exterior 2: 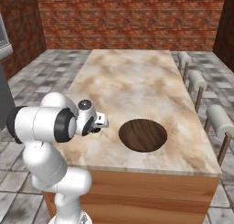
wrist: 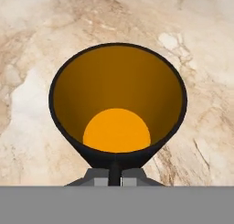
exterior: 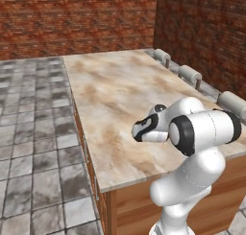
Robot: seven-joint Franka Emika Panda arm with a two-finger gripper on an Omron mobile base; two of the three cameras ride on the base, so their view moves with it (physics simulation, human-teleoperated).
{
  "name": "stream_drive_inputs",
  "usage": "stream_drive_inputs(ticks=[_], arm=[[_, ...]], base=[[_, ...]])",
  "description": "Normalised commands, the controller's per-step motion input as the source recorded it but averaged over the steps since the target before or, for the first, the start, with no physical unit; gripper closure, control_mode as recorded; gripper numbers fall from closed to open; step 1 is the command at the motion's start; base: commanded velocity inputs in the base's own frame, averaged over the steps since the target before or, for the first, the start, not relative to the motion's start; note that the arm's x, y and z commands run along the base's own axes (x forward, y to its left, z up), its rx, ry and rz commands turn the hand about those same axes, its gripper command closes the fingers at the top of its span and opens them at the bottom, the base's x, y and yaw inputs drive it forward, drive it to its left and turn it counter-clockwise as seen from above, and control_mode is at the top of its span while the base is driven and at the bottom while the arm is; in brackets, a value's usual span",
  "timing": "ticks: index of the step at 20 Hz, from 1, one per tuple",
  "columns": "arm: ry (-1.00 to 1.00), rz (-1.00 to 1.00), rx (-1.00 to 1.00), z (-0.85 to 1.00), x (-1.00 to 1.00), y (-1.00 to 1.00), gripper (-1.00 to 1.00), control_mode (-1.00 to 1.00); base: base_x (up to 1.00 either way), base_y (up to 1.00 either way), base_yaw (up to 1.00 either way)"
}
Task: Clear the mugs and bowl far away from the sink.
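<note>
Dark-rimmed round mug point(wrist: 118, 106) with an orange-yellow interior, seen from the hand, is pinched by its handle by the nearly closed claw point(wrist: 114, 176). Right base view adds a wide, shallow dark-brown wooden bowl point(exterior 2: 142, 135) on the veined beige marble worktop point(exterior 2: 132, 77).

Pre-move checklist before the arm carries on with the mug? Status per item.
1. Gripper shut on mug: ok; in the hand view the fingertips pinch the handle.
2. Mug empty: ok; its orange inside shows bare down to the bottom.
3. Mug lifted off the marble counter: cannot tell; the hand sits low over the counter in the right base view and the arm hides the mug.
4. Wooden bowl away from the gripper: ok; it lies flat on the counter to the arm's right, apart from the hand.
5. Counter ahead free for a set-down: ok; the far stretch of marble is bare.
6. Distance from the sink: cannot tell.
</note>
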Motion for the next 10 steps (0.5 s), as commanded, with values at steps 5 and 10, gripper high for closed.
stream_drive_inputs(ticks=[5, 10], arm=[[0.14, 0.00, 0.00, -0.32, 0.17, 0.00, 1.00, -1.00], [0.11, 0.00, 0.00, -0.37, 0.06, 0.00, -1.00, -1.00]], base=[[0.00, 0.00, 0.00], [0.00, 0.00, 0.00]])
